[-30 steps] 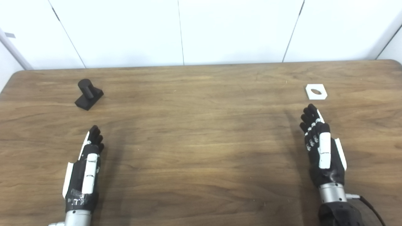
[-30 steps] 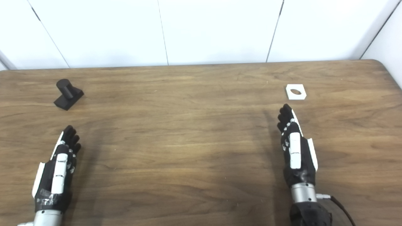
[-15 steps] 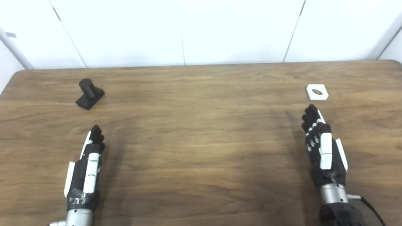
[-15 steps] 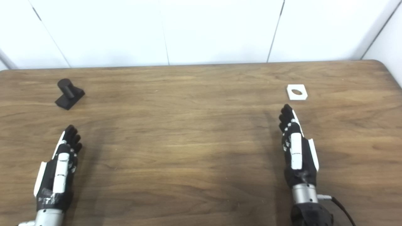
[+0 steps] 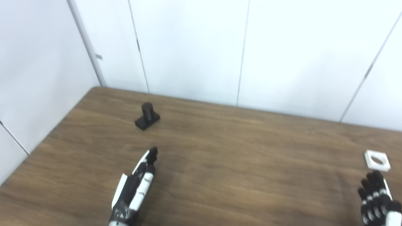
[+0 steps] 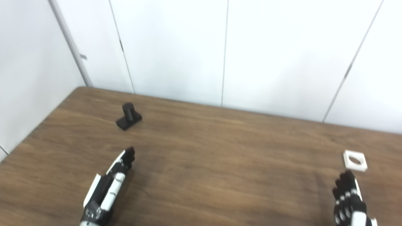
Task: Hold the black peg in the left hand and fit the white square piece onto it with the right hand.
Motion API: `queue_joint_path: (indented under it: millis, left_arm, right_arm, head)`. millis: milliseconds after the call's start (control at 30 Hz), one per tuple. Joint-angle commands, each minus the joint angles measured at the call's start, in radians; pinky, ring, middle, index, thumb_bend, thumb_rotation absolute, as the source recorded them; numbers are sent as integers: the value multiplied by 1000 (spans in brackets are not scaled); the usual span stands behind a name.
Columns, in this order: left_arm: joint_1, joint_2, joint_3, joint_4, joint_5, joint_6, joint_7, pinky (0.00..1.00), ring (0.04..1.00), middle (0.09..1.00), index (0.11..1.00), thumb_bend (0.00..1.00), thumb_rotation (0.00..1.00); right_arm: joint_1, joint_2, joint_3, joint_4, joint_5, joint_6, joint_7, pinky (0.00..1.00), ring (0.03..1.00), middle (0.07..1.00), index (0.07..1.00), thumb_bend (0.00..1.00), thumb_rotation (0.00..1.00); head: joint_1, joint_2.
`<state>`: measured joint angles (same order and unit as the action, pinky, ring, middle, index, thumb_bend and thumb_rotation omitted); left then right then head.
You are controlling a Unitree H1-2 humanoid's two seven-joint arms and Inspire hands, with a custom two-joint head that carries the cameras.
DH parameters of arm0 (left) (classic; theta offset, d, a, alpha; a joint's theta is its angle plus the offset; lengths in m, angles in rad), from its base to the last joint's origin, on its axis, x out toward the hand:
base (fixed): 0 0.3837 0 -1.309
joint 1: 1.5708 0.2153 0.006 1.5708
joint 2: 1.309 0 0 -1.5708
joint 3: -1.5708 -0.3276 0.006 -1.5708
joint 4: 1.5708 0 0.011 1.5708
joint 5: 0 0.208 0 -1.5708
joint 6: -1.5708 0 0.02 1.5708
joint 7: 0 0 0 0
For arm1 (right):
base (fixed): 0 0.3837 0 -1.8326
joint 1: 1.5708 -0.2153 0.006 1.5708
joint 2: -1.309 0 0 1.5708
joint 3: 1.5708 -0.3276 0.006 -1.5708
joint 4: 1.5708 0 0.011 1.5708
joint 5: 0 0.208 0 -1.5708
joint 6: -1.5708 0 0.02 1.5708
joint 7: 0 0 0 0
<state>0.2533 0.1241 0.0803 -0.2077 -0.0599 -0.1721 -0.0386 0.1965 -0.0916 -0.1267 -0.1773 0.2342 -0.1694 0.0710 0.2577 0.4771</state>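
Peg [image 5: 146,115] stands upright on your surface [image 5: 238,147], its post free to grasp; left robot hand [image 5: 135,188] near it, right robot hand [image 6: 349,201] farther off beside the square [image 6: 355,160], both open, empty.

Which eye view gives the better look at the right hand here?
The right eye view: the right hand shows fingers and part of its back above the bottom edge, just short of the white square piece. The left eye view crowds it into the bottom-right corner, partly cropped.
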Motion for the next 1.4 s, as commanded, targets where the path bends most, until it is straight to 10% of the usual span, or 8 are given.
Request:
queue_joint_path:
  millis: [0, 567, 900, 1367]
  left_arm:
    - [14, -51, -22, 47, 12, -24, 13, 1000, 973, 968, 959, 481, 826]
    - [38, -40, -41, 10, 119, -21, 52, 968, 967, 973, 985, 452, 746]
    - [-43, 12, 13, -153, 451, 165, 144, 854, 877, 895, 903, 777, 192]
    - [-257, 152, 76, -173, 654, 538, 35, 844, 931, 919, 865, 888, 316]
  right_arm:
    - [78, -18, -12, 101, 5, -32, 21, 990, 970, 966, 955, 594, 971]
    - [91, -15, -21, 80, 14, -19, 35, 936, 940, 935, 917, 684, 929]
    - [89, -8, -24, 76, 12, -14, 25, 894, 920, 922, 901, 701, 911]
    - [84, 3, -22, 73, -10, -4, 13, 894, 918, 916, 898, 711, 902]
  head:
    - [4, -3]
    - [-39, 22]
    - [-45, 27]
    - [-52, 27]
